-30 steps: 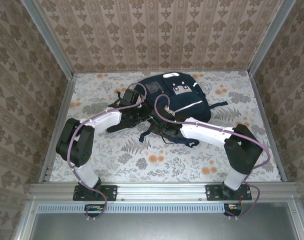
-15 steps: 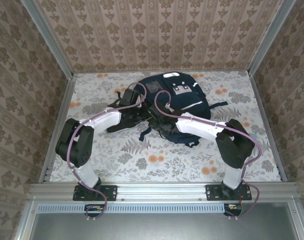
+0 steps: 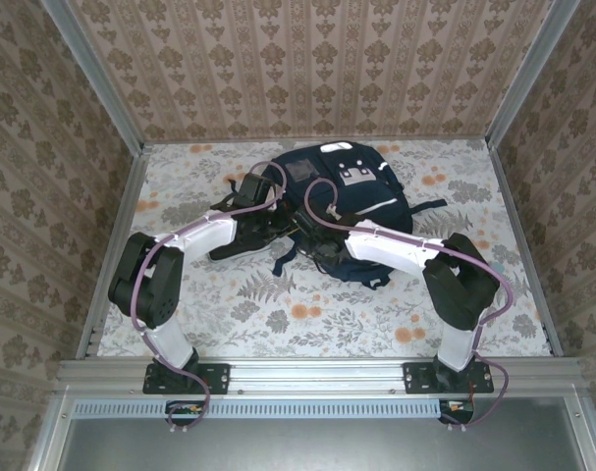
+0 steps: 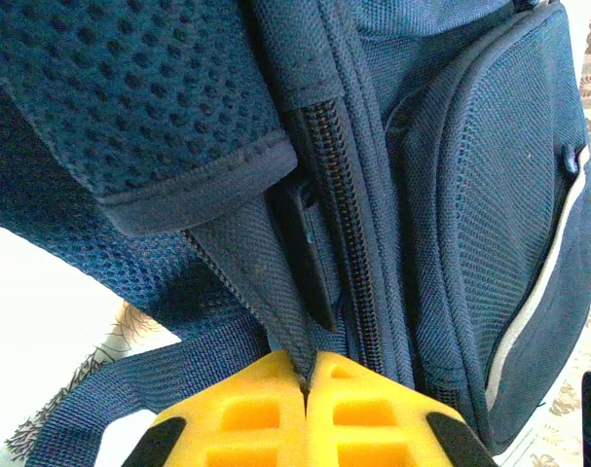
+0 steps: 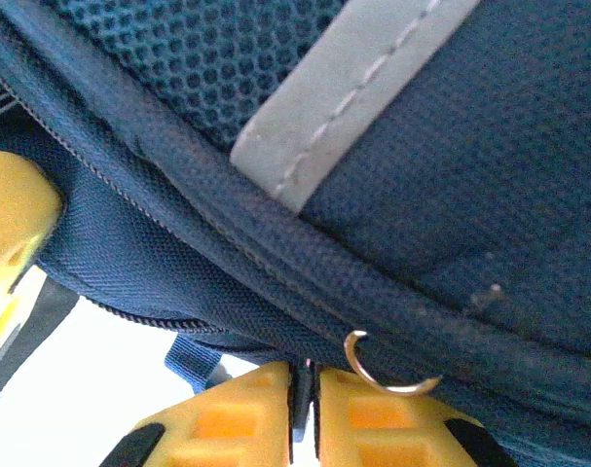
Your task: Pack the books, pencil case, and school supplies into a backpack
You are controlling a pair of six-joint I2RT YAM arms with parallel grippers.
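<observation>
Left wrist: left fingers [image 4: 266, 413] clenched on backpack [image 4: 490, 195] strap [image 4: 246, 258]. Right fingers [image 5: 237, 418] pinch zip pull [image 5: 302, 384]. Backpack lies at far middle of surface [image 3: 307, 314]. Likely risks: thin pull slips out; strap grip fails and backpack drags; zip [image 4: 339, 195] snags loose fabric.

backpack [image 4: 490, 195] cropped at frame edges, interior hidden

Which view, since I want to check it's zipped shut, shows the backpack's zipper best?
The left wrist view: the zipper runs down the frame close up, teeth meshed. The right wrist view shows a thin zipper line at an angle. From the top external view the backpack is whole, zipper too small to tell.
</observation>
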